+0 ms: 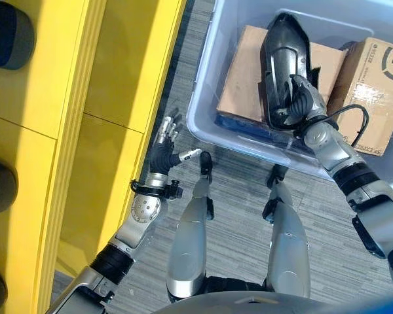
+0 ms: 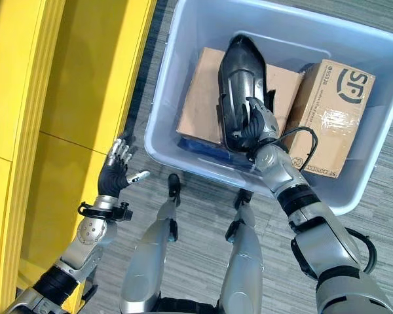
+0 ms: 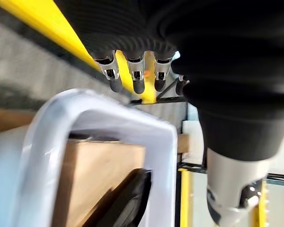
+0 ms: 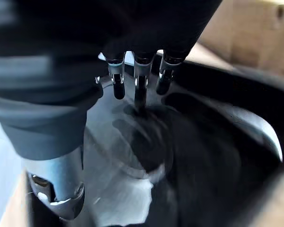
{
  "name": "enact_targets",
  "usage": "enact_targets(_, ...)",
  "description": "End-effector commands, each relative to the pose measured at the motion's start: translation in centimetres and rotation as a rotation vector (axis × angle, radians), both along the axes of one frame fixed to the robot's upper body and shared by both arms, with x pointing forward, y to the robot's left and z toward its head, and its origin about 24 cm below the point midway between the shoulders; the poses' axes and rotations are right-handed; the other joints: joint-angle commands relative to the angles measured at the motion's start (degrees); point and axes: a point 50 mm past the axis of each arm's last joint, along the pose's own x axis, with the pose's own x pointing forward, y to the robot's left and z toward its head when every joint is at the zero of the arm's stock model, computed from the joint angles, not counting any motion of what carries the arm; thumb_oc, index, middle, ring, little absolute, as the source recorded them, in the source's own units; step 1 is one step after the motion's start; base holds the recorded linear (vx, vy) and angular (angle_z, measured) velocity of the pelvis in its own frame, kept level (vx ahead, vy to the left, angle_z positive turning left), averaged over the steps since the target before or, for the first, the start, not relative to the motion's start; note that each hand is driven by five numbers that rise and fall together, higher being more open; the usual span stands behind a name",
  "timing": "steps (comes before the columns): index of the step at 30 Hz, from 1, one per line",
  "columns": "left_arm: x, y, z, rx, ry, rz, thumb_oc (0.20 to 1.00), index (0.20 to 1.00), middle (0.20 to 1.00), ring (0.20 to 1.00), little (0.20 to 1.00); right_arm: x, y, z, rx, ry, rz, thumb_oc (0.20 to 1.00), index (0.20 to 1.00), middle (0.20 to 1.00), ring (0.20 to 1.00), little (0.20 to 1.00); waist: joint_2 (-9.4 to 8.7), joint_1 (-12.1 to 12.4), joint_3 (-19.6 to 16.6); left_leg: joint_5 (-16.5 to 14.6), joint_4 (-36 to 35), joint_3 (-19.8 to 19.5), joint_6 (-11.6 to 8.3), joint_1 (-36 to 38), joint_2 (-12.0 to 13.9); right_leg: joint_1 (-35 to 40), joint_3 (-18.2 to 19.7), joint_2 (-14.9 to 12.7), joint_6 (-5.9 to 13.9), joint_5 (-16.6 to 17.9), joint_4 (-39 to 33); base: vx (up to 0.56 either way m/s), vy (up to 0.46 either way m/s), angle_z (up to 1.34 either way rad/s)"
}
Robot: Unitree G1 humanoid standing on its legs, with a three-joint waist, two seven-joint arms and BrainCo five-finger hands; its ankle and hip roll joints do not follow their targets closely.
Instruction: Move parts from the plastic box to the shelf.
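Black moulded part (image 2: 241, 91) remains inside plastic box (image 2: 183, 39), lying on a flat carton (image 2: 198, 98); right hand (image 2: 257, 124) open over its near end. Left hand (image 2: 112, 171) relaxed, holding nothing, beside yellow shelf (image 2: 72, 91). Transfer not begun.

The left arm reaches forward from the lower left, its left hand (image 1: 164, 154) raised with fingers straight and loosely spread and the thumb (image 1: 190, 155) stuck out sideways, holding nothing. The right arm stretches forward from the lower right, and the right hand (image 2: 257, 124) has its fingers spread open with the thumb set apart
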Motion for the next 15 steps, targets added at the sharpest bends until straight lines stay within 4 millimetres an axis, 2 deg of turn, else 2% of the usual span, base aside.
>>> enact_targets(1, -2.0, 0.3, 3.4, -0.110, -0.244, 0.117, 1.000, 1.000, 1.000, 1.000, 1.000, -0.8, 2.7, 2.2, 0.035, -0.171, 0.190, 1.000, 1.000, 1.000, 1.000, 1.000, 1.47, 0.8, -1.7, -1.9, 0.4, -1.2, 1.11, -1.2, -1.5, 3.2, 0.7, 0.0, 1.34, -5.2, 3.1, -0.01, -0.122, -0.04)
enact_targets(2, -2.5, 0.8, 4.9, -0.142, -0.335, 0.166, 1.000, 1.000, 1.000, 1.000, 1.000, -1.7, 5.2, 3.4, 0.099, -0.274, 0.304, 1.000, 1.000, 1.000, 1.000, 1.000, 1.47, 1.1, -1.7, -2.0, 0.1, -1.4, 1.18, -0.2, -1.7, 4.2, 0.5, 0.0, 1.40, -5.3, 2.8, -0.01, -0.114, -0.02)
enact_targets(5, -3.3, 0.8, 6.5, -0.145, -0.456, 0.167, 1.000, 1.000, 1.000, 1.000, 1.000, -3.4, 7.8, 4.6, 0.199, -0.432, 0.394, 1.000, 1.000, 1.000, 1.000, 1.000, 1.46, 1.0, -1.7, -2.1, -0.3, -1.4, 1.18, 1.1, -1.7, 5.4, 0.3, 0.1, 1.31, -5.2, 2.3, -0.01, -0.075, 0.02)
enact_targets(8, -3.8, 0.8, 7.5, -0.211, -0.504, 0.140, 1.000, 1.000, 1.000, 1.000, 1.000, -5.0, 9.0, 5.1, 0.269, -0.526, 0.457, 1.000, 1.000, 1.000, 1.000, 1.000, 1.49, 0.4, -1.7, -2.2, -0.6, -1.2, 1.29, 1.9, -1.7, 6.0, 0.7, 0.3, 1.25, -5.0, 1.8, -0.01, -0.012, 0.01)
enact_targets(10, -4.2, 0.6, 8.3, -0.275, -0.537, 0.079, 1.000, 1.000, 1.000, 1.000, 1.000, -7.0, 10.2, 5.2, 0.368, -0.590, 0.522, 1.000, 1.000, 1.000, 1.000, 1.000, 1.40, -0.9, -1.7, -2.6, -1.2, -0.7, 1.34, 3.5, -1.6, 6.9, 1.4, 0.5, 1.38, -5.0, 1.2, 0.00, 0.000, 0.00)
enact_targets(12, -4.4, 0.0, 8.9, -0.288, -0.567, 0.011, 1.000, 1.000, 1.000, 1.000, 1.000, -8.1, 10.5, 5.3, 0.423, -0.607, 0.556, 1.000, 1.000, 1.000, 1.000, 1.000, 1.23, -2.0, -1.7, -2.8, -1.3, -0.1, 1.31, 4.3, -1.4, 7.5, 1.9, 0.7, 1.38, -4.9, 0.8, -0.02, -0.002, -0.13)
enact_targets(13, -4.8, -0.7, 9.6, -0.295, -0.608, -0.045, 1.000, 1.000, 1.000, 1.000, 1.000, -8.9, 10.5, 5.0, 0.460, -0.596, 0.552, 1.000, 1.000, 1.000, 1.000, 1.000, 0.91, -3.4, -1.7, -3.1, -1.5, 0.7, 1.22, 5.4, -1.0, 8.2, 2.5, 1.0, 1.47, -4.8, 0.2, -0.03, 0.010, -0.19)
enact_targets(15, -4.8, -1.4, 10.1, -0.297, -0.628, -0.087, 1.000, 1.000, 1.000, 1.000, 1.000, -9.3, 10.2, 4.6, 0.497, -0.593, 0.509, 1.000, 1.000, 1.000, 1.000, 1.000, 0.57, -4.5, -1.7, -3.3, -1.7, 1.4, 1.16, 6.2, -0.7, 8.7, 3.0, 1.2, 1.53, -4.6, -0.3, -0.02, 0.008, -0.17)
